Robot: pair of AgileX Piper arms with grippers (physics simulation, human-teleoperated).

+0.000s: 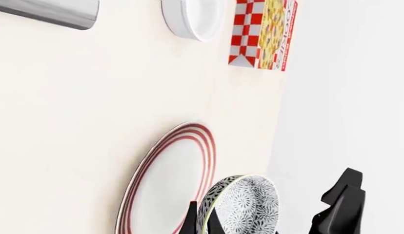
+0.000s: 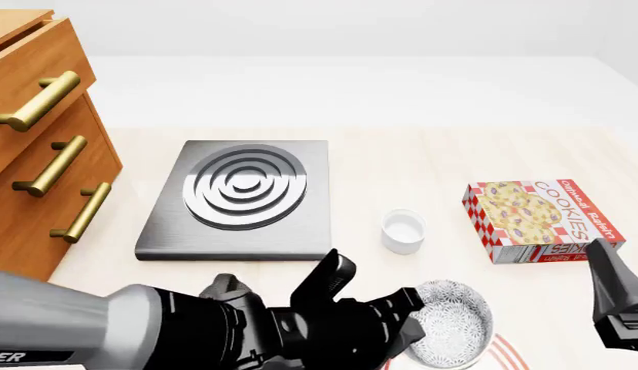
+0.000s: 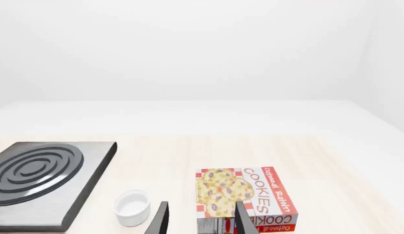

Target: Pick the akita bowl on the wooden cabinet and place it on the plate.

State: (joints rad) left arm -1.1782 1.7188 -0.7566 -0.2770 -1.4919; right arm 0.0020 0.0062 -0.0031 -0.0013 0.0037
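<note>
Already the left gripper [image 2: 407,320] is clamped on the akita bowl's [image 2: 451,322] rim, holding it over the plate [image 2: 507,353] at the table's near edge. Only the left wrist view shows most of the plate beneath. The right gripper [image 3: 200,219], fingers apart, hangs idle nearby.

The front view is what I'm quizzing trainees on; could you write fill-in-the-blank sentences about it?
1. The left gripper holds the akita bowl over the ____.
2. The white ramekin sits between the stove and the ____ box.
3. The wooden cabinet's handles are ____ coloured.

Missing: plate; cookies; brass
</note>
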